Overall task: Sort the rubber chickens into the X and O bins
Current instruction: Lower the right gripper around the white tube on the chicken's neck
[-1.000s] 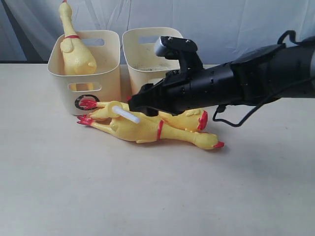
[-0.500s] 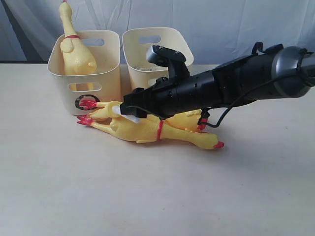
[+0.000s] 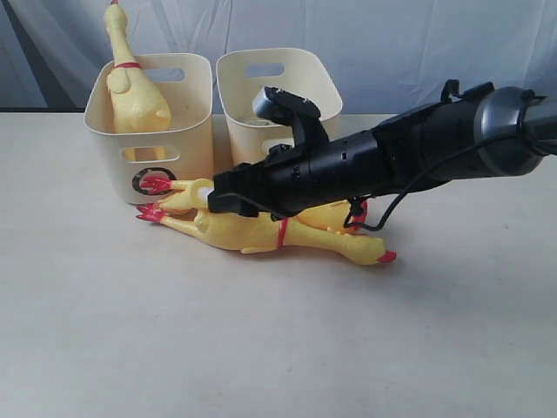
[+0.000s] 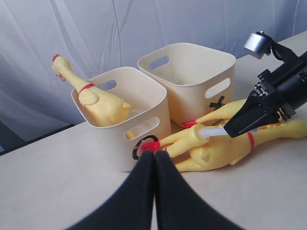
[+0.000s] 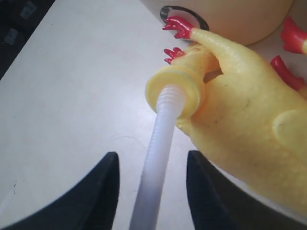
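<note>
R gripper point(image 5: 152, 154) — fingers half-open either side of the white tube point(image 5: 163, 115) jutting from a chicken point(image 5: 249, 110) lying on the table point(image 3: 261, 348) by the O bin point(image 3: 190, 172), w/o touching — lines up a pinch there; L gripper point(image 4: 154, 165) pressed shut, idle.

Two bins point(image 3: 187, 144), two chickens point(image 3: 252, 233) on table point(image 3: 261, 348)

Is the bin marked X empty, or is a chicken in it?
Empty, as far as shows: in the left wrist view the X bin is bare inside, with no chicken in it.
</note>
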You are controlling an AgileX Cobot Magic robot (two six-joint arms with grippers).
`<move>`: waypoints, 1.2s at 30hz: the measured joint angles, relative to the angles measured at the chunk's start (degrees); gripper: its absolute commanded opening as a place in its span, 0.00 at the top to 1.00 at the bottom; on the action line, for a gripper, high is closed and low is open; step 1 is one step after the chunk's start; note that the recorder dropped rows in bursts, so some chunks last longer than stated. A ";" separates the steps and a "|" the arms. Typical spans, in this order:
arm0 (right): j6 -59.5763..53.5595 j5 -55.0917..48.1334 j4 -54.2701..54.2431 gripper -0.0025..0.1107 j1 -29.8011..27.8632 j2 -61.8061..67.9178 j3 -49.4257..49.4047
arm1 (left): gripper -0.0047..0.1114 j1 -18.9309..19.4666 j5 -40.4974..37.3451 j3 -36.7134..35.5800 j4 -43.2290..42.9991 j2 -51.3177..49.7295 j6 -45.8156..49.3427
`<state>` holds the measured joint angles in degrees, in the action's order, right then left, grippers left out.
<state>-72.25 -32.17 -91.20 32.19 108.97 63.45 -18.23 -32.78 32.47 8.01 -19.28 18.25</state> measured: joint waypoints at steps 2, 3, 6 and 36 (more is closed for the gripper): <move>0.52 -0.43 0.44 0.58 0.00 0.00 0.00 | 0.96 0.00 0.00 0.00 -0.16 0.00 0.00; 1.19 -0.51 0.54 0.58 0.00 0.00 0.00 | 0.96 0.00 0.00 0.00 -0.16 0.00 0.00; 2.83 -0.67 0.76 0.58 0.00 0.00 0.00 | 0.96 0.00 0.00 0.00 -0.16 0.00 0.00; 6.70 -3.18 3.56 0.82 0.00 0.00 0.00 | 0.96 0.00 0.00 0.00 -0.16 0.00 0.00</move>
<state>-65.56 -35.35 -87.64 32.19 108.97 63.45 -18.23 -32.78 32.47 7.85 -19.28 18.25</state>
